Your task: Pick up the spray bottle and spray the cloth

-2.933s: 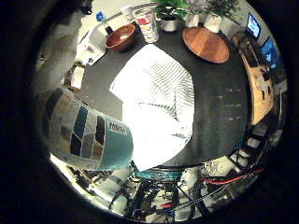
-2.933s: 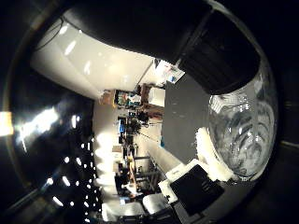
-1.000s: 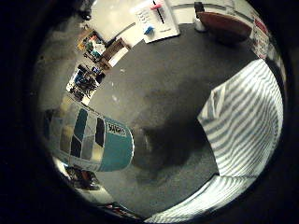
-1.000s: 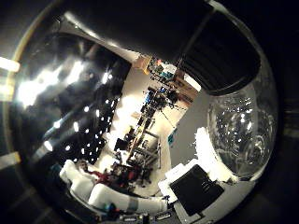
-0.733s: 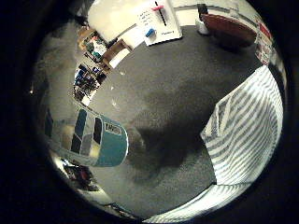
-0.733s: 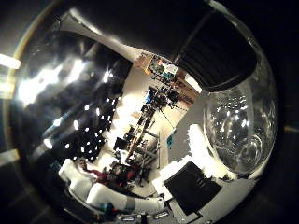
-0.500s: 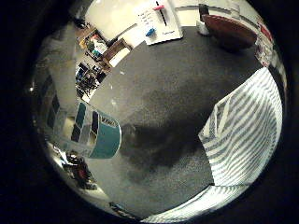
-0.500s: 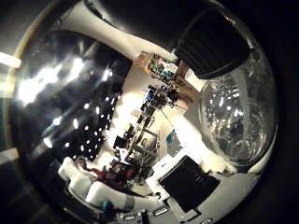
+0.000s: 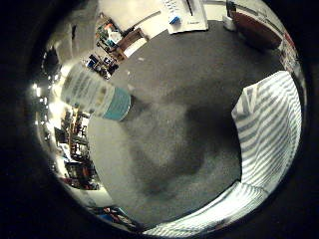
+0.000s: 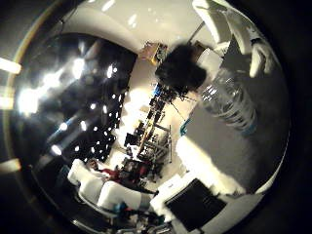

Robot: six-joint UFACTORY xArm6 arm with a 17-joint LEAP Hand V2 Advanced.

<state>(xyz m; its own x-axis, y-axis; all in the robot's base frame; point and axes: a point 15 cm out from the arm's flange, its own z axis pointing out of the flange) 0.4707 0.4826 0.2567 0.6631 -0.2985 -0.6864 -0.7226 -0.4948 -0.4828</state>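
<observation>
The spray bottle (image 9: 95,93), clear with a teal-and-white label, stands upright on the dark grey table (image 9: 174,129). In the thumb side view its clear body (image 10: 230,105) carries a black spray head (image 10: 179,69). The white-and-grey striped cloth (image 9: 271,132) lies flat on the table, a shadowed stretch of tabletop away from the bottle. My right hand (image 10: 253,41) shows as white fingers beside the bottle's top, apart from it and holding nothing. The bottle is a short way off from the palm.
A brown wooden dish (image 9: 256,27) and a white sheet of paper (image 9: 183,14) sit at the far side of the table. The table edge runs just behind the bottle, with room furniture and lights beyond it. A black-and-white block (image 10: 195,204) of my hand lies at the rim.
The bottle, close against the palm in the earlier frames, now stands on the table farther from the palm. The hand has come off it and drawn back.
</observation>
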